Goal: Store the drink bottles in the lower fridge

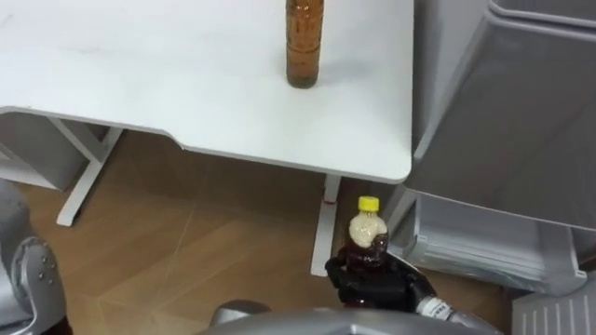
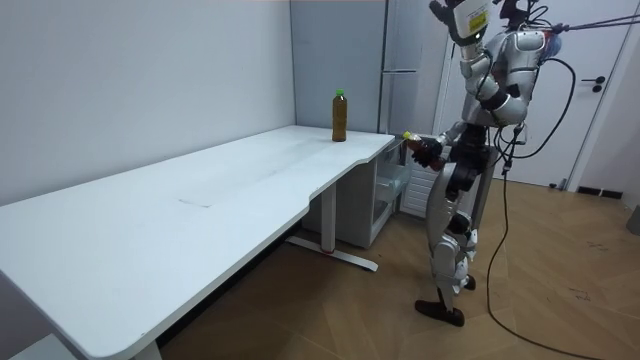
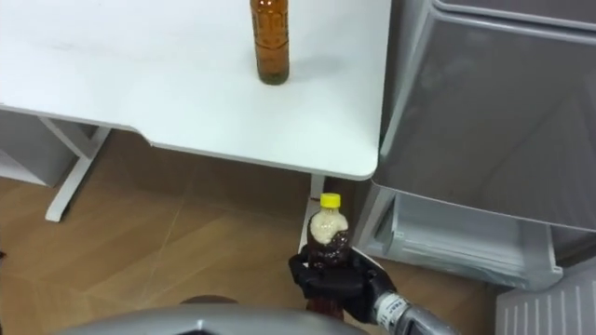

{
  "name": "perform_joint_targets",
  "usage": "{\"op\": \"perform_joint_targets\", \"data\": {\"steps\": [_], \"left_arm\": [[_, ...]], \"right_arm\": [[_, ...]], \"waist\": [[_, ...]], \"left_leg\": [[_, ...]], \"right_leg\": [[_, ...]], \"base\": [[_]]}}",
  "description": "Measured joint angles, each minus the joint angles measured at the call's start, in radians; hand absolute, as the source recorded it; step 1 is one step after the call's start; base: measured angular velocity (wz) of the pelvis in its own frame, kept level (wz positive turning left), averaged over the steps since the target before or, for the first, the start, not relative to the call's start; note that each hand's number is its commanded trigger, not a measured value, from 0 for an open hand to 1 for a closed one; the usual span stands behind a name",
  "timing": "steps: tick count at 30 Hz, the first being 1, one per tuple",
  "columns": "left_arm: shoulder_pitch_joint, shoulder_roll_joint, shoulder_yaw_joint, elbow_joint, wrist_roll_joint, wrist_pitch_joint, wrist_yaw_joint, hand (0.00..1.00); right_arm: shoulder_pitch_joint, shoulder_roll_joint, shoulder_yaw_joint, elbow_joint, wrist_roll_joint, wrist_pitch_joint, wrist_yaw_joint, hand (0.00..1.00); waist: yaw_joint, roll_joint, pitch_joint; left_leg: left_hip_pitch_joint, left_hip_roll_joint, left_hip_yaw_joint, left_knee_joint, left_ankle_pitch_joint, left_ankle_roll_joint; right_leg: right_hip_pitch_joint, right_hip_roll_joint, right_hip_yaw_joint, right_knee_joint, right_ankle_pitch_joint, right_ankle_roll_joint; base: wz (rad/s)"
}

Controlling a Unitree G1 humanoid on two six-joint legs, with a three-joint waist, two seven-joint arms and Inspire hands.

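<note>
The right hand (image 1: 377, 281) grips the yellow-capped bottle (image 1: 367, 228) upright.

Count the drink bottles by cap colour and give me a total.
Green-capped bottle: 1, standing on the table.
Yellow-capped bottle: 1, held in the right hand.
Total: 2.

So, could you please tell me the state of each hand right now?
Left hand: open and empty.
Right hand: shut on the yellow-capped bottle.
</note>
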Motion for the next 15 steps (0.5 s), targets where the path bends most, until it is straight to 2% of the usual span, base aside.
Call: {"op": "perform_joint_targets", "data": {"steps": [4,6,10,11,12,14,15], "left_arm": [[0.0,0.01,0.059,0.014,0.001,0.0,0.078,0.0],[0.0,0.015,0.068,0.033,-0.007,0.0,0.12,0.0],[0.01,0.017,0.1,0.15,-0.041,0.001,0.213,0.0],[0.02,0.017,0.103,0.183,-0.08,0.008,0.232,0.0],[0.033,0.017,0.102,0.197,-0.107,0.01,0.239,0.0],[0.113,0.014,0.095,0.263,-0.169,0.031,0.254,0.0],[0.129,0.014,0.084,0.284,-0.187,0.034,0.259,0.0]], "right_arm": [[0.01,-0.002,-0.007,-0.011,0.003,0.008,-0.032,1.0],[0.018,-0.008,-0.004,-0.036,0.004,0.016,-0.05,1.0],[0.017,-0.006,0.017,-0.045,0.008,0.017,-0.088,1.0],[0.018,-0.007,0.024,-0.047,0.008,0.028,-0.098,1.0],[0.018,-0.008,0.024,-0.049,0.008,0.037,-0.103,1.0],[0.024,-0.011,0.024,-0.067,0.008,0.065,-0.129,1.0],[0.03,-0.013,0.024,-0.08,0.008,0.073,-0.136,1.0]], "waist": [[0.019,0.008,-0.0026],[0.033,0.014,-0.0013],[0.039,0.02,0.0008],[0.039,0.026,-0.0025],[0.04,0.025,-0.0019],[0.035,0.02,-0.0034],[0.033,0.021,-0.0035]], "left_leg": [[0.002,-0.005,-0.016,0.007,0.0,0.0],[0.008,-0.007,-0.019,0.007,0.0,0.001],[0.012,-0.009,-0.024,-0.001,0.006,0.001],[0.012,-0.01,-0.025,-0.003,0.007,0.001],[0.011,-0.01,-0.024,-0.004,0.006,0.001],[0.016,-0.011,-0.016,-0.017,0.008,0.002],[0.017,-0.012,-0.016,-0.02,0.008,0.002]], "right_leg": [[0.012,-0.003,-0.015,0.0,-0.001,0.0],[0.018,-0.003,-0.016,-0.01,-0.002,0.001],[0.019,-0.004,-0.021,-0.012,-0.002,0.002],[0.018,-0.004,-0.021,-0.012,-0.002,0.001],[0.017,-0.005,-0.022,-0.012,-0.002,0.001],[0.015,-0.006,-0.014,-0.012,-0.002,0.001],[0.015,-0.007,-0.014,-0.012,-0.002,0.001]], "base": [[0.09],[0.06],[0.04],[0.0],[-0.05],[-0.08],[0.0]]}}
